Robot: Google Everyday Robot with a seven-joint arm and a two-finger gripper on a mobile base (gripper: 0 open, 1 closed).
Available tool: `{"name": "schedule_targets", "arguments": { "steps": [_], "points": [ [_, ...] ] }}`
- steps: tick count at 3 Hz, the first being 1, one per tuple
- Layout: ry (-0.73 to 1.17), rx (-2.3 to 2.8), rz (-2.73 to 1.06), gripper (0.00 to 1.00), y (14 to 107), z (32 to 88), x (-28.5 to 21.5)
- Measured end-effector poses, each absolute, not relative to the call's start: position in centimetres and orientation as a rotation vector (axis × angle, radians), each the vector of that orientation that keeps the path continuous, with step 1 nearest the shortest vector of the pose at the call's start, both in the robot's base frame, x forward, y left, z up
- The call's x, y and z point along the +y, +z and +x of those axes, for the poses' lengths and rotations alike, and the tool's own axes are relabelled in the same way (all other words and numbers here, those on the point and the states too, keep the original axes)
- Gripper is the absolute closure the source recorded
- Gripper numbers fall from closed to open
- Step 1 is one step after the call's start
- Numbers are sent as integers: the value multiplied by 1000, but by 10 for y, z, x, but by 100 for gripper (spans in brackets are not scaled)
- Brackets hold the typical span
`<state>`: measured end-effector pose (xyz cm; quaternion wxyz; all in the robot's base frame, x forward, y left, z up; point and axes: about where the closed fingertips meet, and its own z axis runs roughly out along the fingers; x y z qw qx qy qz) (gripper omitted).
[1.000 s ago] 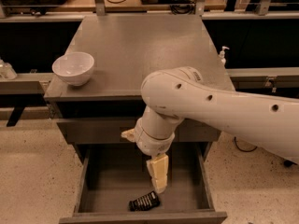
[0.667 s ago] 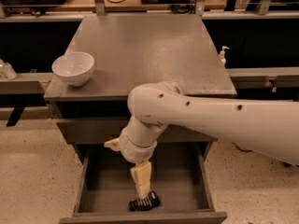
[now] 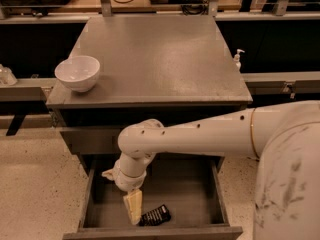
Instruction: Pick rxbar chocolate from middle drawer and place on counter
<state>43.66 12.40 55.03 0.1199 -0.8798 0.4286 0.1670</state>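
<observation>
The rxbar chocolate (image 3: 154, 215), a small flat black bar with white lettering, lies on the floor of the open middle drawer (image 3: 190, 196), near its front wall. My gripper (image 3: 133, 211) hangs down inside the drawer, its pale fingers just left of the bar, their tips close to the bar's left end. My white arm reaches in from the right across the drawer opening. The grey counter (image 3: 155, 59) lies above, at the back.
A white bowl (image 3: 77, 73) stands at the counter's front left corner. A small white pump bottle (image 3: 238, 59) stands off the counter's right edge. The drawer's side walls flank the gripper. Speckled floor lies left of the cabinet.
My arm has swung left and lower into the drawer; the gripper has come down from above and right of the bar to just left of it. The bar has not moved.
</observation>
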Motion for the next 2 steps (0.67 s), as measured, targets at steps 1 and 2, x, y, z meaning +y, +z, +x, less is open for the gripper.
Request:
{"name": "schedule_targets", "arguments": {
  "steps": [1, 2],
  "points": [
    [488, 1252, -2571, 0, 550, 437, 124],
    [405, 1263, -2711, 0, 534, 440, 111]
  ]
}}
